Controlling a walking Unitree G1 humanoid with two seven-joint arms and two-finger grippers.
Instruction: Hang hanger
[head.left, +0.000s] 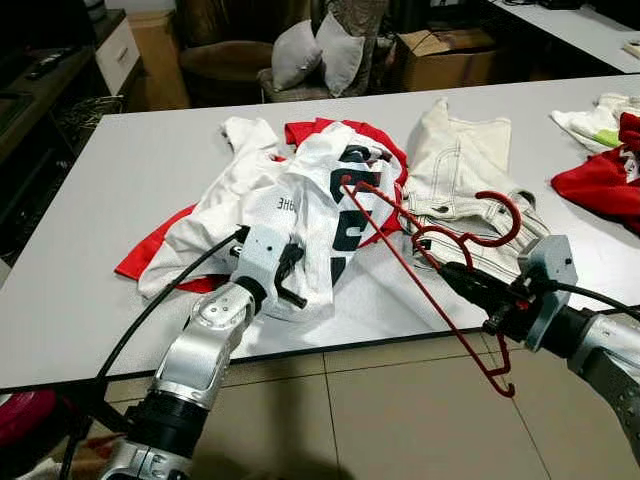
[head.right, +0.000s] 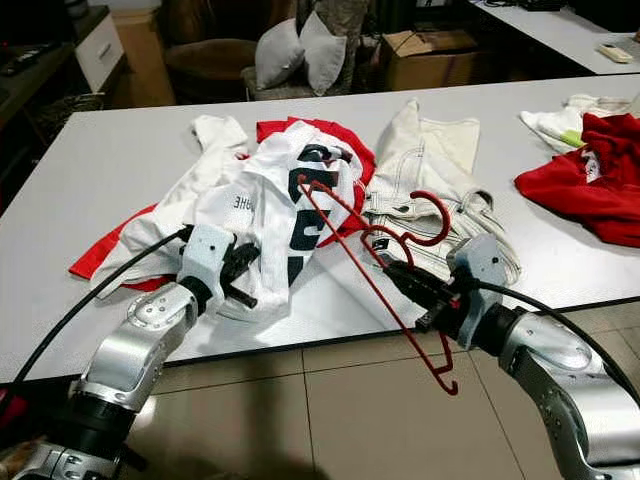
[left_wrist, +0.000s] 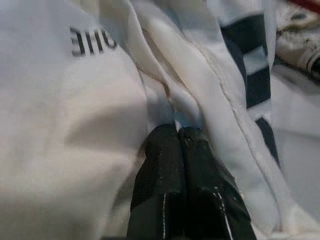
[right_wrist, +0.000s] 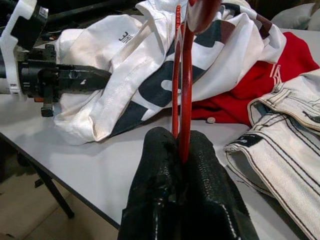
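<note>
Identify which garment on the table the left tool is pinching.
The white jersey with dark lettering; the left tool grips its hem. The cream denim piece and red garment lie untouched.

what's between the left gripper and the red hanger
The white jersey: the left gripper pinches its hem, and the red hanger in the right gripper is held over it, in the left eye view.

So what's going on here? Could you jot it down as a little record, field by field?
Setting: white table strewn with clothes
Left hand: shut on the white jersey, pinching a fold near the table's front edge
Right hand: shut on the red hanger, one end over the jersey, the other past the table's edge
Beside the jersey: cream jeans
Far right: red garment
Stage: hanger not yet in the jersey, not yet hung
</note>
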